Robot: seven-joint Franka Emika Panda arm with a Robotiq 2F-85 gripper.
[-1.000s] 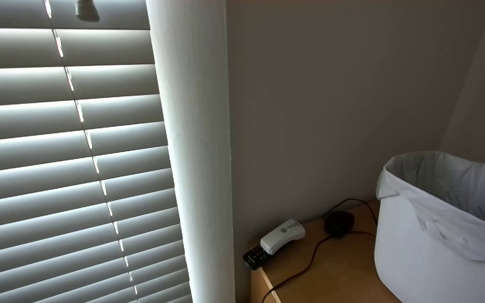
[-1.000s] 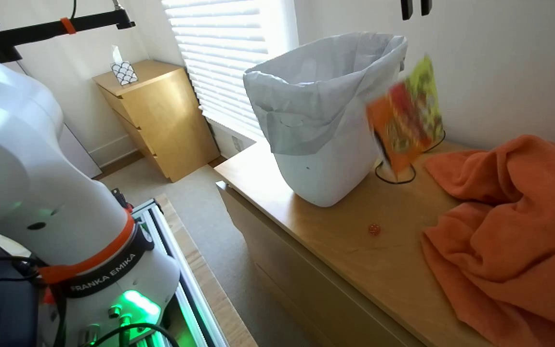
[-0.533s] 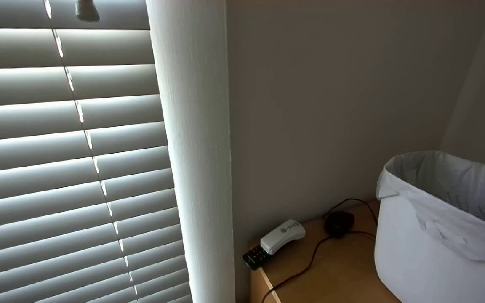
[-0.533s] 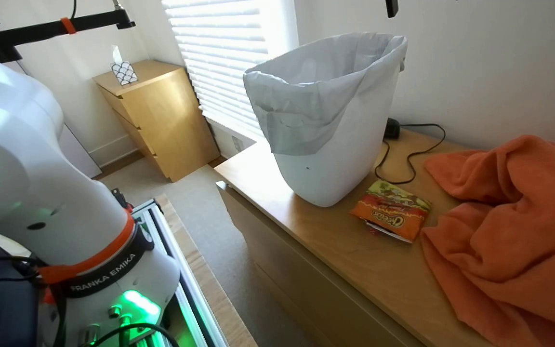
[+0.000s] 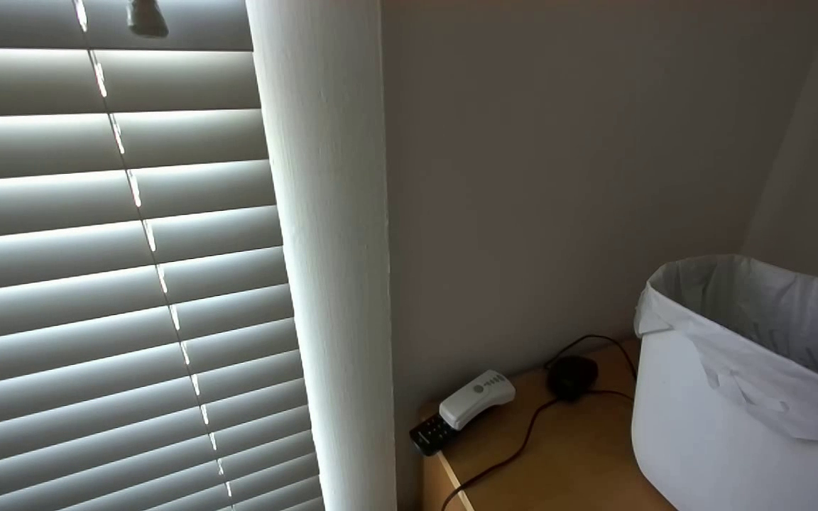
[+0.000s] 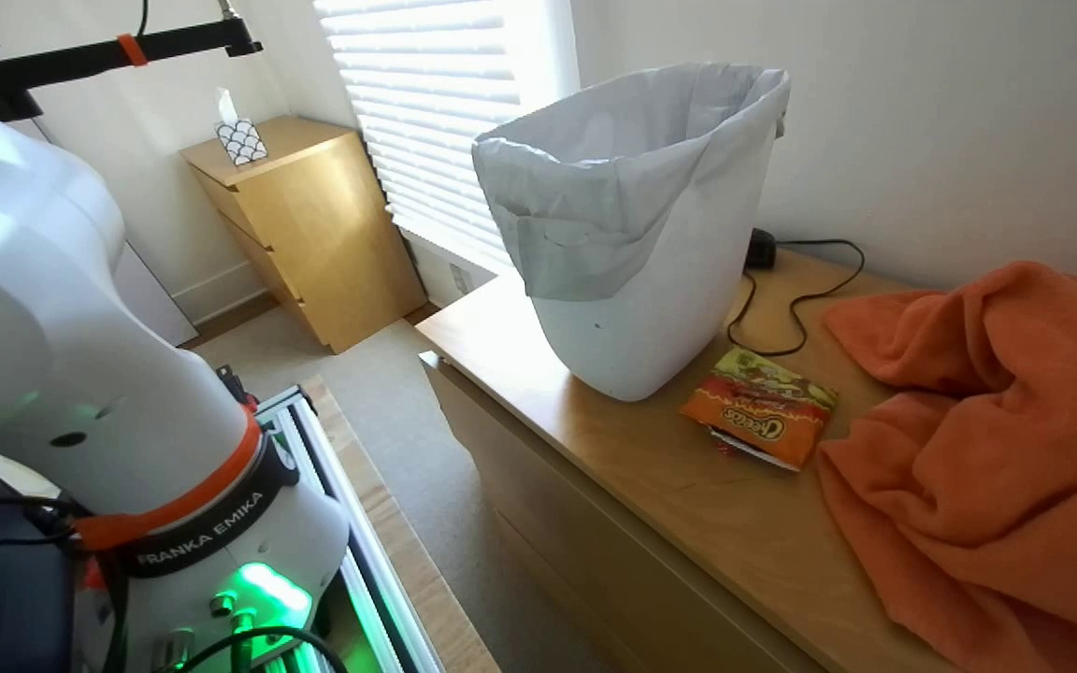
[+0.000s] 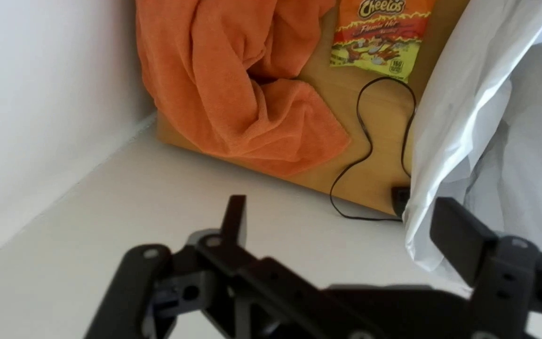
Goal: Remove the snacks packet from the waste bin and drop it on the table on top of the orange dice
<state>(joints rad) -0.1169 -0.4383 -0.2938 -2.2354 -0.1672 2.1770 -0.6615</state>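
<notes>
The hand [image 7: 341, 211] hangs in mid-air, jaws spread wide. On the wooden surface [image 6: 688, 533], the snacks packet [image 6: 763, 408] partly hides the dice [image 6: 725, 450], between the waste bin [image 6: 637, 346] and an orange cloth [image 6: 997, 458]. Slatted blinds [image 6: 436, 103] glow behind.

Orange-green packet [image 6: 763, 408], white bin [image 6: 641, 332], orange cloth [image 6: 997, 439]

dice [image 6: 725, 449]: partly hidden by packet [image 6: 765, 404] | packet: cropped, wrist view
</notes>
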